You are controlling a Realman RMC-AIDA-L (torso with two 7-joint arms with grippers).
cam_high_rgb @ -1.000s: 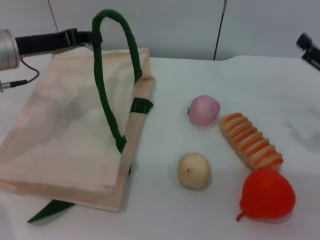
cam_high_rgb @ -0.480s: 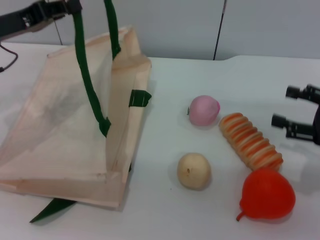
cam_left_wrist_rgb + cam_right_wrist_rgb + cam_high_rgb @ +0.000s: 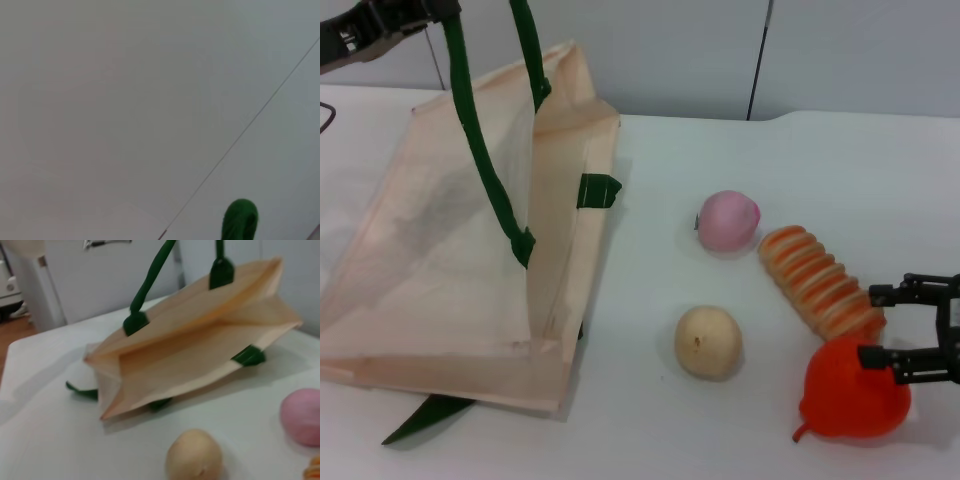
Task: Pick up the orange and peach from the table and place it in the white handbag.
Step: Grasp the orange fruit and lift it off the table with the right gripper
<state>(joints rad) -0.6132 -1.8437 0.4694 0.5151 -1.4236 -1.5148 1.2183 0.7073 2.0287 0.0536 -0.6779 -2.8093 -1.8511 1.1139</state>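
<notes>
Right gripper (image 3: 888, 325) has dropped in, fingers wide over the orange (image 3: 853, 390) at the table's near right edge; left gripper (image 3: 395, 18) keeps the white handbag (image 3: 450, 260) strap up; pick next

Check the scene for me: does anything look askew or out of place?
Only the white handbag: the left gripper lifts one green handle, tilting one side up and opening the mouth, while the other handle is trapped beneath. The fruits sit undisturbed; the right gripper is open at the orange.
</notes>
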